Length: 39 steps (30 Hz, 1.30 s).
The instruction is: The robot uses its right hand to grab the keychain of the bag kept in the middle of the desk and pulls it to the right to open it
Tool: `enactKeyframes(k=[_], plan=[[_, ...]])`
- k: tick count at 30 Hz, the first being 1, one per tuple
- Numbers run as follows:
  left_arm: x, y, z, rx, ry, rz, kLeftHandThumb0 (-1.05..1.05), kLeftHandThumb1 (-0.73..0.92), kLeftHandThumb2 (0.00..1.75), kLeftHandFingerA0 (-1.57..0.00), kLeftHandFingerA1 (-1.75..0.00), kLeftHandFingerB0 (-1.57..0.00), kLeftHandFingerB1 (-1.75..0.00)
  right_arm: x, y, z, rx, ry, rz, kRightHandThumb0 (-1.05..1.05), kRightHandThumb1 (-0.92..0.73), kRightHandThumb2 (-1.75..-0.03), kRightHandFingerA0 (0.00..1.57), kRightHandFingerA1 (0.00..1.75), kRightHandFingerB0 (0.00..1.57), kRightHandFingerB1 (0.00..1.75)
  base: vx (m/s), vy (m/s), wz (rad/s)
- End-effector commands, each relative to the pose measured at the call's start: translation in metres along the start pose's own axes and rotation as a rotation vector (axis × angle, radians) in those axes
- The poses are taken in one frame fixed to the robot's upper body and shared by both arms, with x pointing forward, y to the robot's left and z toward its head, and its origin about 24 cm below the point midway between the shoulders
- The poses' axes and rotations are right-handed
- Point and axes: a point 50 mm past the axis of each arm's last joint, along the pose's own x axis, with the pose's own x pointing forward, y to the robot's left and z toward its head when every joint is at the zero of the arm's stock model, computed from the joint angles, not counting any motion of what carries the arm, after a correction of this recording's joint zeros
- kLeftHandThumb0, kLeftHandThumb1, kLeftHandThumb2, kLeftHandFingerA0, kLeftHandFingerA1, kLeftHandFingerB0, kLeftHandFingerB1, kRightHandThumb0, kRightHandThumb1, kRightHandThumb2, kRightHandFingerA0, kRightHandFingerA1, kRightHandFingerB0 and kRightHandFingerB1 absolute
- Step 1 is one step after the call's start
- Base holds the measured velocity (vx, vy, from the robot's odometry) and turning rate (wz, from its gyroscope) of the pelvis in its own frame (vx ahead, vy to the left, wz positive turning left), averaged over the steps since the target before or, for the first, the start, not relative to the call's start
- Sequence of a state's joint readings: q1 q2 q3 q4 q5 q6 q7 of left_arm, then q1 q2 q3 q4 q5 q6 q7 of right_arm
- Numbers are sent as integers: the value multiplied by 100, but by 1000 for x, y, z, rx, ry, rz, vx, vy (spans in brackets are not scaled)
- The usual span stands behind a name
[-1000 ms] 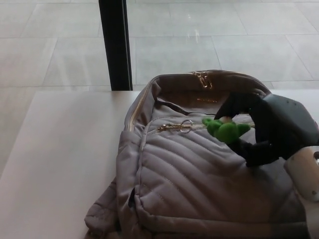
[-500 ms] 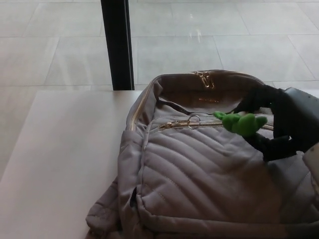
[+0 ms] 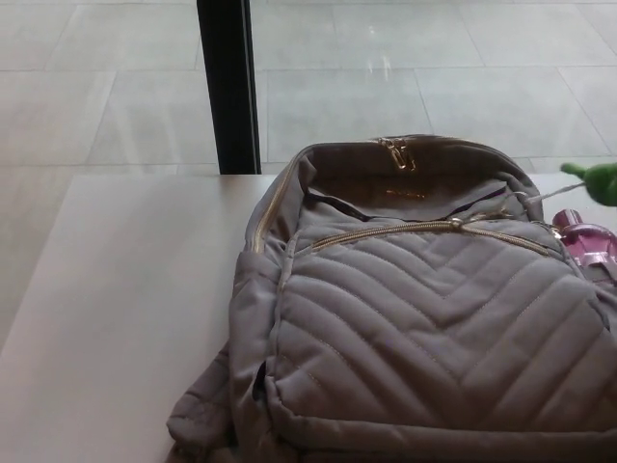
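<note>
A grey quilted backpack [image 3: 424, 318] lies on the white desk [image 3: 125, 289], with its top towards the window. Its gold front zipper [image 3: 405, 231] runs across the upper front, and the pull sits to the right of the middle at about [image 3: 472, 221]. A thin cord leads from the pull up to the green keychain [image 3: 598, 180], which hangs in the air at the picture's right edge. What holds the keychain lies outside the picture. Neither of my hands shows.
A pink see-through object [image 3: 586, 243] lies against the bag's right side. A black pillar [image 3: 228, 87] stands behind the desk, in front of a tiled floor. The desk's left half is bare white surface.
My right hand has pulled the green keychain to the right and left the picture. The zipper pull has slid right along the zipper. The pink object now shows.
</note>
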State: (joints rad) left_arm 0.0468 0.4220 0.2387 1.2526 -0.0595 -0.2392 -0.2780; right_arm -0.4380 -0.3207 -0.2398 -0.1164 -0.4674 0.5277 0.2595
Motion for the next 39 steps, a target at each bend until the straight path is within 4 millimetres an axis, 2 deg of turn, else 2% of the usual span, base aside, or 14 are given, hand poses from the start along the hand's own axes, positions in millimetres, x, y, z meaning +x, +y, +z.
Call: enactKeyframes(k=[1, 9, 10, 12, 16, 17, 19, 20, 21, 23, 35, 36, 37, 39], plan=[[-2, 3, -4, -7, 17, 18, -86, 83, 124, -54, -61, -36, -54, 3, -34, -22, 199, 132, -155, -16, -44, -130, 88, 174, 83, 146, 0, 0, 0], [-2, 3, -5, -23, 20, 23, -88, 83, 124, -58, -63, -39, -55, -6, -64, -64, 163, 276, -231, -22, -59, -98, 77, 175, 61, 138, 0, 0, 0], [-2, 5, -5, -15, 19, 35, -95, 91, 89, -61, -56, -42, -48, -8, -66, -68, 154, 288, -227, -24, -62, -90, 83, 175, 59, 130, 0, 0, 0], [-3, 5, -5, -29, 17, 30, -91, 92, 86, -60, -57, -42, -48, -13, -69, -77, 57, 290, -226, -30, -61, -91, 84, 171, 75, 110, 0, 0, 0], [-3, 4, -7, -20, 20, 26, -91, 92, 88, -60, -56, -41, -48, -20, -68, -85, 78, 333, -220, -27, -60, -99, 91, 175, 74, 133, 0, 0, 0], [-3, 4, -7, -19, 23, 21, -83, 82, 123, -55, -62, -38, -55, -22, -66, -87, 73, 337, -223, -24, -62, -94, 87, 175, 73, 118, 0, 0, 0], [-3, 4, -7, -32, 22, 20, -84, 82, 123, -54, -62, -35, -54, -24, -64, -90, 53, 339, -212, -28, -63, -89, 87, 175, 72, 129, 0, 0, 0], [-3, 4, -7, -43, 22, 20, -97, 84, 96, -58, -58, -39, -49, -26, -61, -93, 13, 300, -185, -23, -53, -104, 80, 173, 74, 138, 0, 0, 0], [-3, 4, -7, -38, 24, 24, -86, 82, 123, -55, -62, -37, -55, -27, -59, -95, 13, 316, -187, -21, -53, -106, 87, 175, 72, 139, 0, 0, 0], [-3, 5, -6, -16, 20, 18, -87, 83, 124, -54, -62, -38, -55, -28, -55, -95, -5, 285, -178, -27, -49, -113, 91, 168, 89, 139, 0, 0, 0], [-4, 5, -8, 7, 28, 18, -84, 83, 125, -54, -61, -37, -55, -20, -36, -66, 7, 177, -60, -16, -60, -101, 80, 175, 69, 148, 0, 0, 0], [-3, 4, -8, 6, 30, 18, -95, 92, 92, -57, -55, -39, -47, -21, -37, -67, 18, 181, -59, -9, -58, -101, 87, 175, 70, 144, 0, 0, 0], [-3, 4, -8, 2, 28, 15, -82, 83, 124, -53, -63, -36, -55, -22, -37, -67, 21, 178, -59, -11, -56, -103, 88, 170, 75, 140, 0, 0, 0], [-3, 3, -8, -25, 27, 9, -84, 82, 123, -53, -62, -37, -55, -26, -39, -70, 16, 172, -67, -12, -57, -104, 86, 158, 84, 117, 0, 0, 0]])
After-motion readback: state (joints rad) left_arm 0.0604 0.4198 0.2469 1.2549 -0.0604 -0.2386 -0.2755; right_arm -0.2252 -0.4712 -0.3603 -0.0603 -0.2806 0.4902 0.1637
